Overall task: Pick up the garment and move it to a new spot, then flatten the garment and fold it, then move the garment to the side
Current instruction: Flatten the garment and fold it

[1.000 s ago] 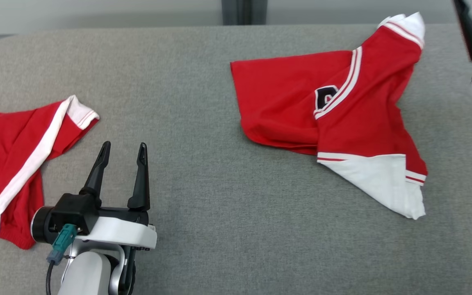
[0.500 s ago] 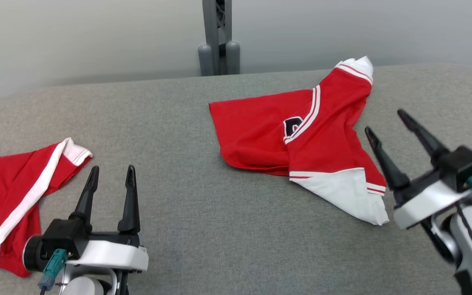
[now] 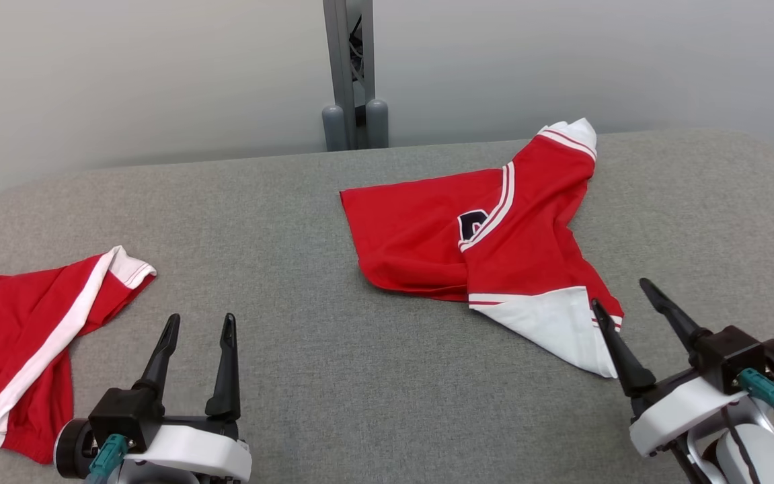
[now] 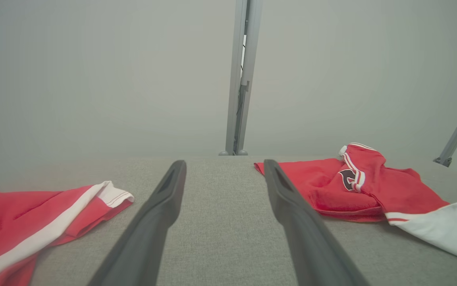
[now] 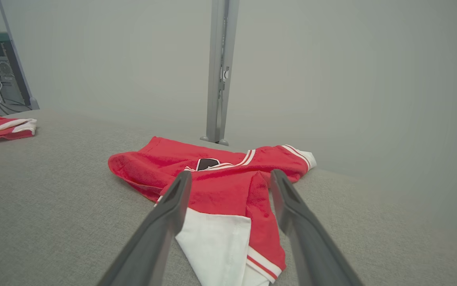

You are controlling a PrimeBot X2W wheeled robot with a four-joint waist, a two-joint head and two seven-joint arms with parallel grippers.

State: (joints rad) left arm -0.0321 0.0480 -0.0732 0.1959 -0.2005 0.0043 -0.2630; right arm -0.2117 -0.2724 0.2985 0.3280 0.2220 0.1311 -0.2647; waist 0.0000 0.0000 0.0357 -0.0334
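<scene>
A red garment [image 3: 528, 249] with white trim and a dark patch lies crumpled and partly folded over on the right half of the grey table [image 3: 360, 403]; its white corner points toward me. My right gripper [image 3: 619, 292] hovers open just beside that white corner, holding nothing. In the right wrist view the garment [image 5: 220, 186] lies straight ahead between the open fingers of the right gripper [image 5: 231, 172]. My left gripper [image 3: 200, 317] stands open and holds nothing at the lower left. The left wrist view has this gripper [image 4: 224, 163] aimed at bare table, the garment [image 4: 371, 186] to its right.
A second red piece with a white stripe [image 3: 17, 336] lies at the table's left edge, close to my left gripper. A grey post [image 3: 350, 74] stands behind the table's far edge against a pale wall. The table's far corners are rounded.
The head camera has tilted up, showing more wall. My right gripper has come down from the upper right to the lower right, beside the garment's white corner. The garment has not moved.
</scene>
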